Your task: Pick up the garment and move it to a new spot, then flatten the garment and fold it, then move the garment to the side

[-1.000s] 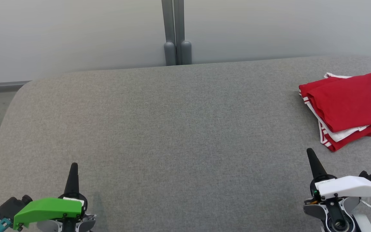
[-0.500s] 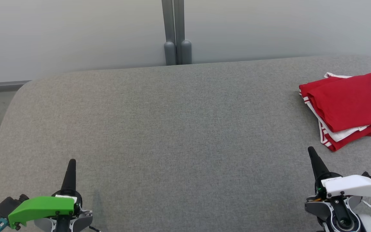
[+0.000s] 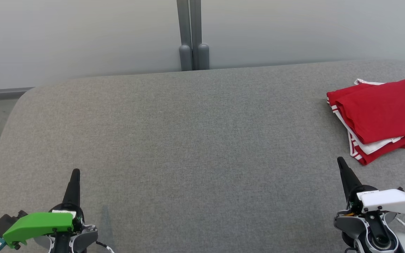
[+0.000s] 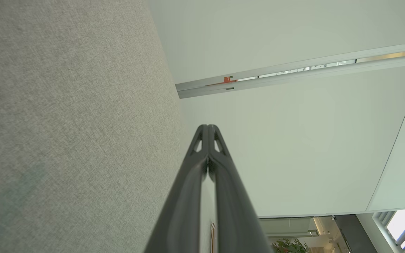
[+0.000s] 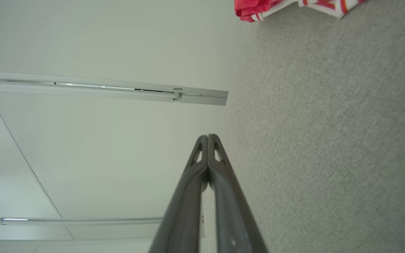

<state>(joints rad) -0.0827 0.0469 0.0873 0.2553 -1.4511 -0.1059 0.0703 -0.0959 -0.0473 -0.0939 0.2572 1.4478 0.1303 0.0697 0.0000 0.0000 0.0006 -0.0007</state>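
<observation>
The garment (image 3: 381, 117) is a red piece with white striped trim, folded into a neat stack at the right edge of the grey table (image 3: 195, 140). Its corner also peeks in at the top of the right wrist view, garment (image 5: 258, 7). My right gripper (image 3: 340, 162) hovers shut and empty just in front of the stack, apart from it. My left gripper (image 3: 75, 173) is shut and empty at the lower left, far from the garment. In the wrist views the left gripper (image 4: 207, 127) and the right gripper (image 5: 208, 136) each have both fingers pressed together with nothing between them.
A pale wall with a grey vertical post (image 3: 191, 35) stands behind the table's far edge. The table's rounded left corner (image 3: 23, 98) drops off to a floor strip. Broad grey surface lies between the two arms.
Both grippers have drawn slightly outward and upward. The garment has stayed still.
</observation>
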